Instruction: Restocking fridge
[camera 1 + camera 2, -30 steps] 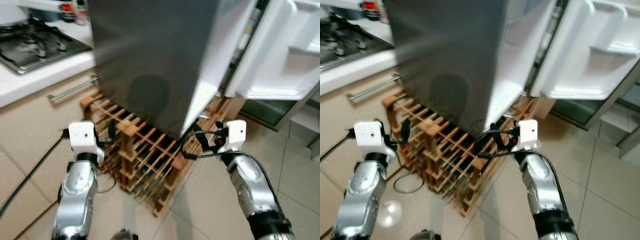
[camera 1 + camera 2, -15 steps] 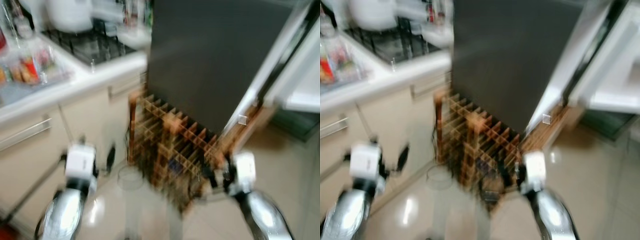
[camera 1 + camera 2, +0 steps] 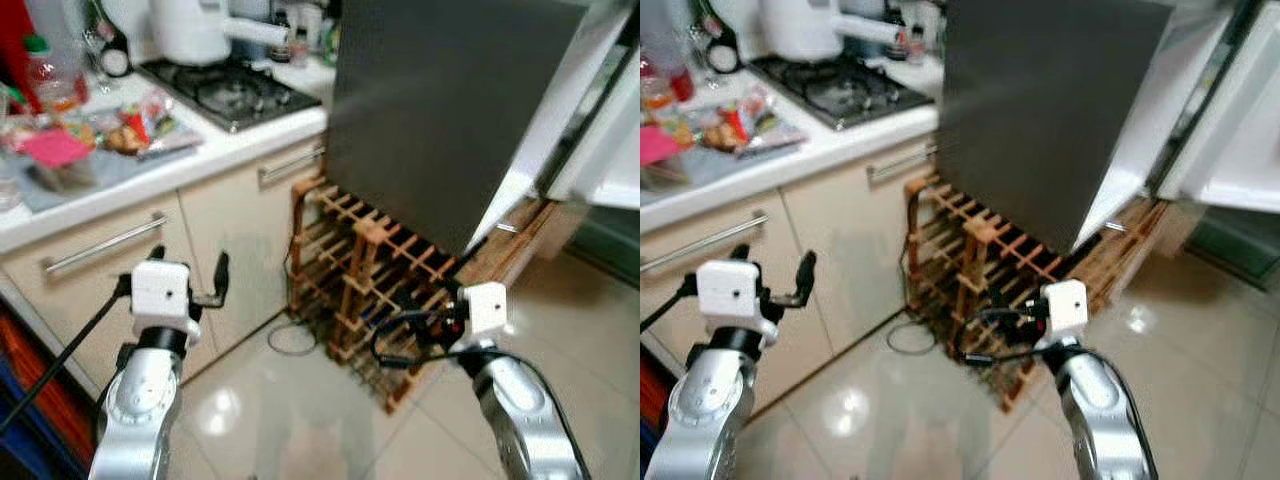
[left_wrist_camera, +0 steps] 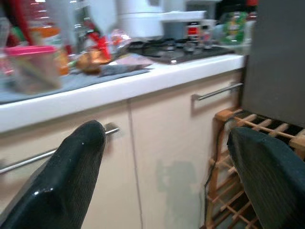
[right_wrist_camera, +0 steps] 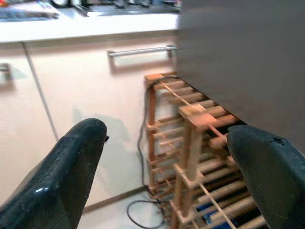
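Observation:
The grey fridge (image 3: 430, 110) stands ahead on the right, its white door (image 3: 610, 150) swung open at the far right. On the white counter (image 3: 230, 150) to the left lie colourful food packets (image 3: 140, 125), a pink-lidded container (image 3: 55, 150) and a bottle (image 3: 45, 75). My left gripper (image 3: 190, 265) is raised in front of the cupboard, open and empty; its fingers (image 4: 71, 167) stand wide apart. Low before the wooden wine rack (image 3: 370, 270), my right gripper (image 3: 395, 340) is also open with nothing held, its fingers (image 5: 71, 162) spread.
A gas hob (image 3: 225, 90) and a white kettle (image 3: 190, 25) sit at the back of the counter. Cupboard fronts with metal handles (image 3: 105, 245) run along the left. A cable (image 3: 290, 340) lies on the glossy tiled floor (image 3: 300, 420) by the rack.
The whole view has swung left and pulled back, bringing the counter and its food items into sight. Both arms stay raised with open fingers.

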`<state>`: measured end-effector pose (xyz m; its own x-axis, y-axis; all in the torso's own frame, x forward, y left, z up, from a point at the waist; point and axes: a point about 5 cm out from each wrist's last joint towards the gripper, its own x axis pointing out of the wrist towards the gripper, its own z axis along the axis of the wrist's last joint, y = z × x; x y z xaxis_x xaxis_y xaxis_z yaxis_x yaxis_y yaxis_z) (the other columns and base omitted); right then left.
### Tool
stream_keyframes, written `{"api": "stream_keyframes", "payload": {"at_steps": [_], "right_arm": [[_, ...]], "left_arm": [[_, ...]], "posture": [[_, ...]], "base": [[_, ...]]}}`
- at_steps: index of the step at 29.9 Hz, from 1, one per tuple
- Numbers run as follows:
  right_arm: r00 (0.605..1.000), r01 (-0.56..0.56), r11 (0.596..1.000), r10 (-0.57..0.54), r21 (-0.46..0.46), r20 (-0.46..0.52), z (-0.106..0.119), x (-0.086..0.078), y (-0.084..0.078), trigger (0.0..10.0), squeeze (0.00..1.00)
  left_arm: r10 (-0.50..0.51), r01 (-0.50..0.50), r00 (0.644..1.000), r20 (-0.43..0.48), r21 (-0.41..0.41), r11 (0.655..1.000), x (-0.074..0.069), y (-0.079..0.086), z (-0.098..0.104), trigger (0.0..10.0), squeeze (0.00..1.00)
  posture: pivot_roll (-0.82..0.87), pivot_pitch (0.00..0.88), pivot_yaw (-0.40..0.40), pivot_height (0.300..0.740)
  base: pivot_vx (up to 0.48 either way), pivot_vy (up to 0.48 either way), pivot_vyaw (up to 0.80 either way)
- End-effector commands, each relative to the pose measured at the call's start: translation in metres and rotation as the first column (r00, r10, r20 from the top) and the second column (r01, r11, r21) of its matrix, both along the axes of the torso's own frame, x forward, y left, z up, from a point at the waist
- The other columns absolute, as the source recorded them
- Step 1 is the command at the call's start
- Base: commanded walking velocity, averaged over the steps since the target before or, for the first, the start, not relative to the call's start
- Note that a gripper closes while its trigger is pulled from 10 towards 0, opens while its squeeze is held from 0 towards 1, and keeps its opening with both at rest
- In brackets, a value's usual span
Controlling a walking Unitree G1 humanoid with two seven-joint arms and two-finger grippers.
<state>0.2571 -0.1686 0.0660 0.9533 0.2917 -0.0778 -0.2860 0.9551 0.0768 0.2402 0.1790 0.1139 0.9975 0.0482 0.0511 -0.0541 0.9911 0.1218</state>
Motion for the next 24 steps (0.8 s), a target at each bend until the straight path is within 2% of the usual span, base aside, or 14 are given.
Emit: {"api": "stream_keyframes", "payload": {"at_steps": [1,8,11,15,24], "right_arm": [[1.000,0.008,1.000,-0.008,0.022,0.011,0.003,0.005,0.003,10.0,0.00],[1.000,0.007,0.999,-0.007,0.044,0.000,0.003,0.012,0.007,10.0,0.00],[1.000,0.010,0.998,-0.009,0.059,-0.002,0.003,0.015,0.009,10.0,0.00],[1.000,-0.003,0.999,0.004,0.048,-0.007,0.001,0.011,0.010,10.0,0.00],[1.000,-0.005,0.999,0.006,0.047,-0.023,-0.004,0.010,0.008,10.0,0.00]], "left_arm": [[0.024,-0.024,1.000,-0.007,0.019,1.000,0.004,0.003,0.001,10.0,0.00],[0.056,-0.056,0.998,-0.003,0.025,0.998,0.008,0.004,0.004,10.0,0.00],[0.078,-0.078,0.997,-0.006,0.029,0.997,0.006,0.008,0.003,10.0,0.00],[0.094,-0.093,0.995,-0.018,0.031,0.995,0.000,0.012,-0.002,10.0,0.00],[0.047,-0.047,0.999,0.017,0.061,0.997,0.000,0.002,0.003,10.0,0.00]], "posture": [[-0.01,0.000,-0.042,0.740],[0.00,0.000,-0.047,0.740],[0.00,0.000,-0.050,0.740],[0.01,0.000,-0.055,0.740],[0.00,0.000,-0.047,0.740]], "base": [[0.285,-0.382,0.55],[0.283,-0.385,0.56],[0.273,-0.393,0.55],[0.277,-0.390,0.55],[0.270,-0.393,0.55]]}}
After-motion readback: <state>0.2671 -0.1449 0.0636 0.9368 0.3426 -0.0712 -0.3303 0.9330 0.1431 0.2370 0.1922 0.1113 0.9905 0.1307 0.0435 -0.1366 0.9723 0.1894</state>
